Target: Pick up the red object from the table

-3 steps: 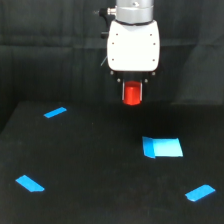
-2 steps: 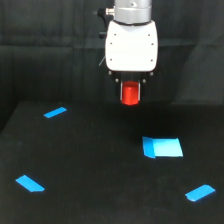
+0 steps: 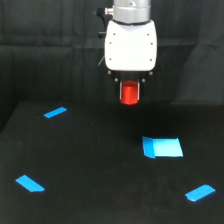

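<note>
Hand point(image 3: 130, 93) is clamped on the red block point(image 3: 130, 93), holding it up off the surface point(image 3: 90, 165), left of the big blue tape patch point(image 3: 162, 147) in the exterior view.

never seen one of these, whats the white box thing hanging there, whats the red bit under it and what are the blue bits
The white box is the end of a robot arm, seen by one camera standing off the arm and looking across a black table. Under the box sits its gripper, a two-fingered clamp. The red object is a small block held between those fingers, lifted clear above the table. The blue bits are flat tape patches on the table: one large patch on the exterior view's right, and three smaller strips nearer the edges. Behind it all hangs a black curtain.
</note>
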Controlling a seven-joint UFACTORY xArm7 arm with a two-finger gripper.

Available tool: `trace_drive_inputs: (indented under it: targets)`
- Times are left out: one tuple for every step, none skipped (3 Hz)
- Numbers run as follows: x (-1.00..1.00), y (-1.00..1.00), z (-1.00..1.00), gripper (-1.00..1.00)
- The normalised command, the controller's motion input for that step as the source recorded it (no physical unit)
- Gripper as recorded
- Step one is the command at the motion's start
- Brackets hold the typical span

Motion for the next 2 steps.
trace_drive_inputs:
  targets:
    - [-0.07,-0.02,0.02,-0.94]
    - [-0.05,0.09,0.03,-0.96]
